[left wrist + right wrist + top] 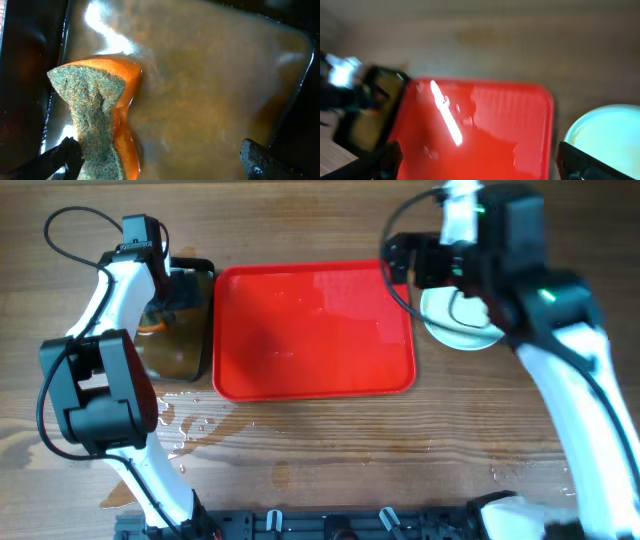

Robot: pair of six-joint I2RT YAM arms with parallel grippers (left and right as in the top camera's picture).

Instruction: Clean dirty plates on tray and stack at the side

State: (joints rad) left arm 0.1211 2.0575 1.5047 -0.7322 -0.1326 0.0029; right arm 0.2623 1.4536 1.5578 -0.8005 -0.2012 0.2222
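The red tray (314, 330) lies mid-table with no plates on it; it also shows in the right wrist view (480, 135). Pale mint-white plates (462, 328) sit in a pile right of the tray, partly under my right arm; the pile's edge shows in the right wrist view (605, 132). How many plates are in the pile cannot be told. My right gripper (477, 162) is open and empty above the tray's right end. My left gripper (162, 160) is open over the black pan, its left finger beside an orange sponge with a green scouring face (97, 110) lying in brown water.
The black metal pan (180, 320) with murky brown water stands left of the tray. Water is spilled on the wooden table (190, 430) in front of the pan. The left arm's base links stand at the front left.
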